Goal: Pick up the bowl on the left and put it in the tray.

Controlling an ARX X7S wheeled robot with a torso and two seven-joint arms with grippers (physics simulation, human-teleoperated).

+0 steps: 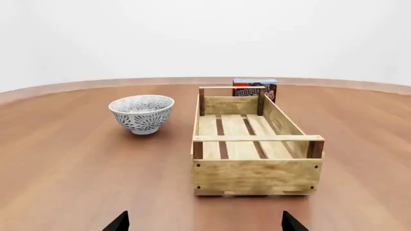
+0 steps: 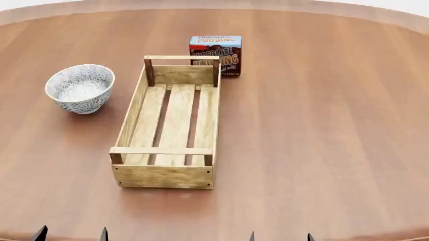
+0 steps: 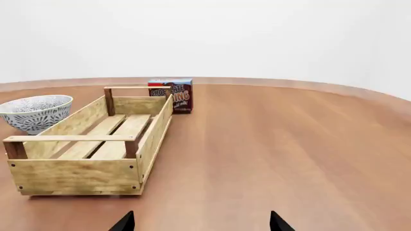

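The bowl point(image 2: 80, 88) stands upright on the wooden table point(image 2: 322, 130) in the upper left of the head view, beside the tray point(image 2: 170, 125) and apart from it, with a strip of bare tabletop between them. Its inside shows the same dense grey-black pattern as its outside, and nothing lies in it. The tray lies left of centre, its long axis running away from the camera; three floor slats are visible and it holds nothing. A chocolate pudding box point(image 2: 216, 54) stands just behind the tray's far right corner — whether it touches the tray cannot be told.

The left gripper point(image 2: 72, 235) shows only as two dark fingertips at the bottom left edge of the head view, set apart and holding nothing. The right gripper point(image 2: 281, 237) shows likewise at the bottom edge, right of centre — fingertips apart, holding nothing. Both grippers are well short of the bowl and the tray.
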